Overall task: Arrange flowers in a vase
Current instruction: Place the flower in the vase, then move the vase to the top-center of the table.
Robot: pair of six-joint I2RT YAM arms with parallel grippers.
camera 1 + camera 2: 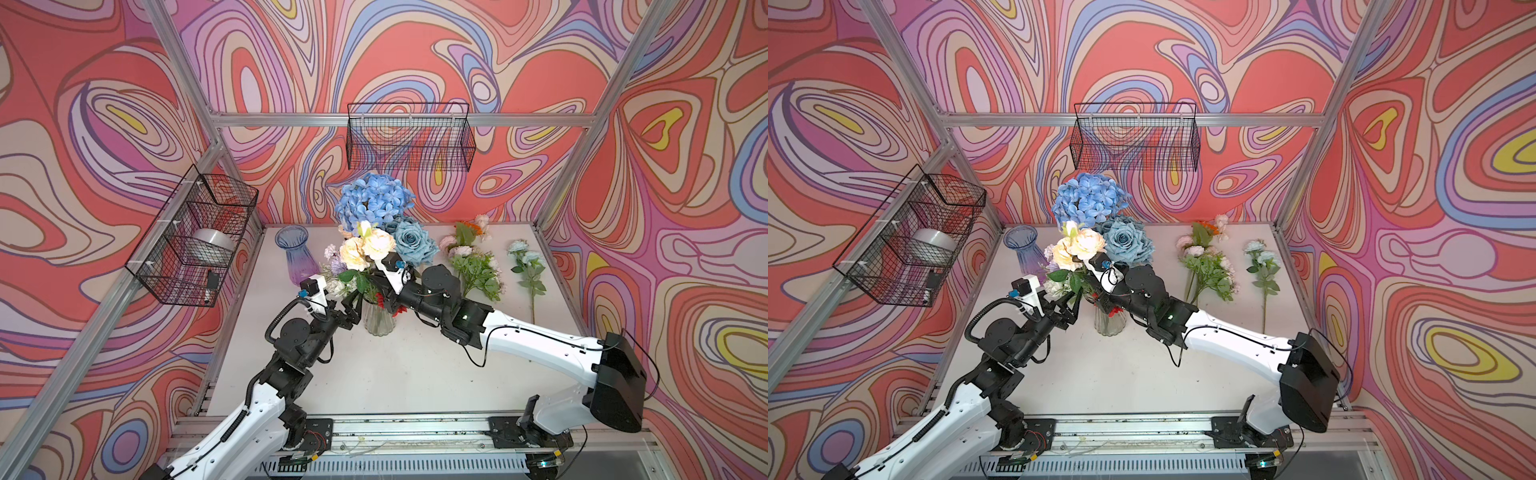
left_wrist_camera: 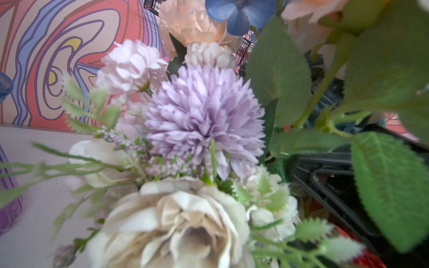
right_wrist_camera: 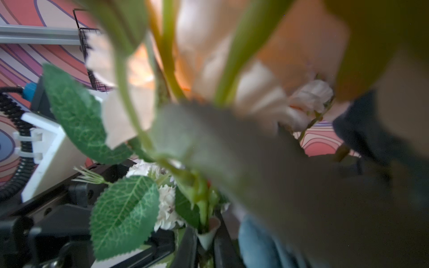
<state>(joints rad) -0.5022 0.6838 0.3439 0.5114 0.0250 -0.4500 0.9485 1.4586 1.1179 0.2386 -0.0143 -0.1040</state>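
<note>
Two vases: a clear vase [image 1: 378, 322] near the middle of the counter [image 1: 374, 374]; a purple vase [image 1: 296, 257] at 10 o'clock, close to the counter's left edge.
Flowers in place: one bunch [image 1: 374, 237] stands in the clear vase, with blue, peach and aqua blooms and a lilac pompom [image 2: 204, 116].
Long axis: stems roughly upright, blooms on top.
Loose flowers: a pink cluster [image 1: 473, 266] at 2 o'clock, its stems too tangled to count. One aqua spray [image 1: 528, 266] lies near the 3 o'clock edge along the 12-to-6 line, blooms toward 12.
Open room: bare counter runs from the clear vase to the rail [image 1: 415, 428] at 6 o'clock.
Two wire baskets: back basket [image 1: 409, 137] at 12 o'clock; side basket [image 1: 191, 237] at 9 o'clock.
Left pincer [image 1: 352, 309]: jaws wide, at 9 o'clock of the bunch's stems, just above the clear vase's mouth.
Right pincer [image 3: 204, 232]: narrow, with a green stem between its jaws. Blur hides whether it grips.
</note>
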